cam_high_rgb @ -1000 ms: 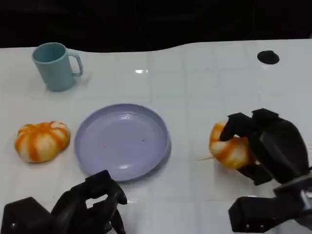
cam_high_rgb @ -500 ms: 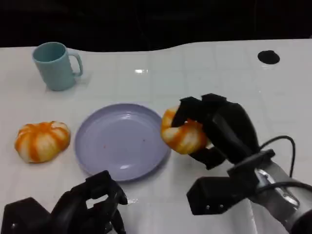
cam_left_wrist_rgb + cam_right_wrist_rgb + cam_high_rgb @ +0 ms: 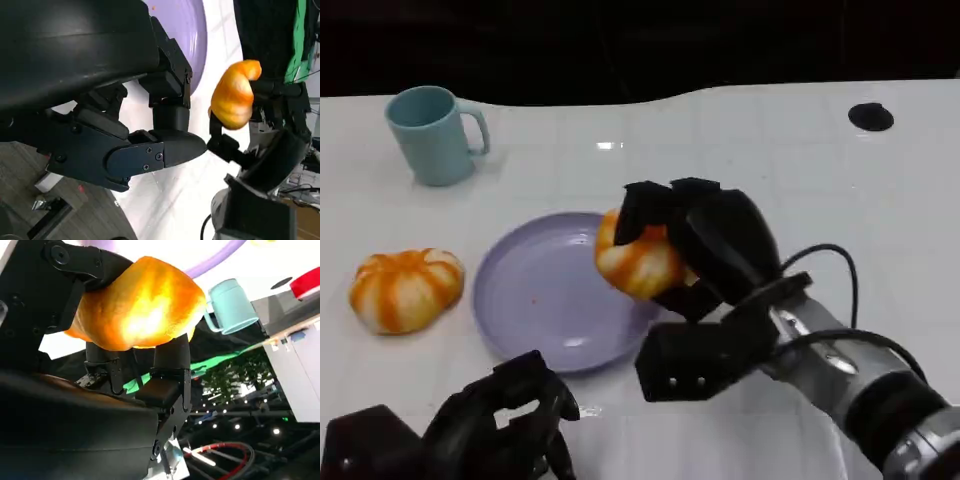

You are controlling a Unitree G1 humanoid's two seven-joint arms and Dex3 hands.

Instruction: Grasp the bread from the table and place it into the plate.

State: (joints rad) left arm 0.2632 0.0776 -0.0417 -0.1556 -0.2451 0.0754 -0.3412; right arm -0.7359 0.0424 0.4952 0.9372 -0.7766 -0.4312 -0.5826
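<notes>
My right hand (image 3: 705, 250) grips an orange-and-white bread roll (image 3: 635, 262) and holds it above the right rim of the lilac plate (image 3: 535, 295). The same roll (image 3: 137, 305) sits between the fingers in the right wrist view, and the left wrist view shows it (image 3: 232, 95) beside the plate (image 3: 192, 35). A second orange-striped bread (image 3: 405, 288) lies on the table left of the plate. My left hand (image 3: 495, 425) is low at the near edge, fingers curled in with nothing in them.
A teal mug (image 3: 432, 135) stands at the back left, also seen in the right wrist view (image 3: 231, 307). A small black disc (image 3: 870, 117) lies at the back right. The white table ends at a dark edge behind.
My right hand has carried the bread leftward from the right side of the table to over the plate's right rim. The left hand has stayed put.
</notes>
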